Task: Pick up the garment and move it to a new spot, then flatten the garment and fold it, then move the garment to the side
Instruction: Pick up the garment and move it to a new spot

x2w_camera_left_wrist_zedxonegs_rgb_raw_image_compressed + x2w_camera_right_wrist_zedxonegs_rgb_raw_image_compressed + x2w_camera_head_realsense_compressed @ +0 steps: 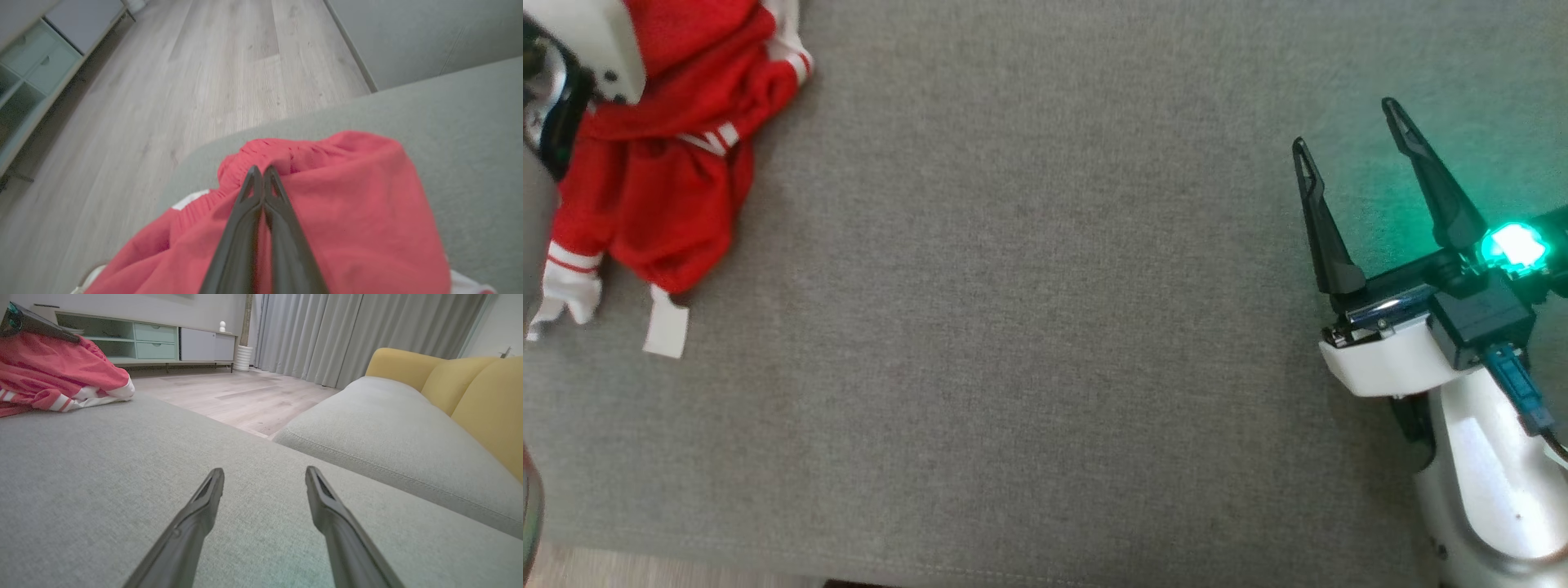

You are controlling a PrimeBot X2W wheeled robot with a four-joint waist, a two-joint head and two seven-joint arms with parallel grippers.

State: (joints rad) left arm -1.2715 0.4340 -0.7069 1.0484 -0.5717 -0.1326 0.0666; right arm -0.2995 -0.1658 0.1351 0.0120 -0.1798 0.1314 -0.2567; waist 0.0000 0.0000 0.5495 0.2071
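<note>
Garment (670, 196): red fabric, white striped trim, crumpled in a loose heap, not flat. Lies at the far left corner of the grey surface (1045, 327), close to its rounded edge; a white label (666, 331) trails from its near side onto the surface.

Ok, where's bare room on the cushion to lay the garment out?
The wide middle of the cushion is bare, from the garment at far left across to the right pincer. Crowded at the top-left corner, where the left pincer grips it.
</note>
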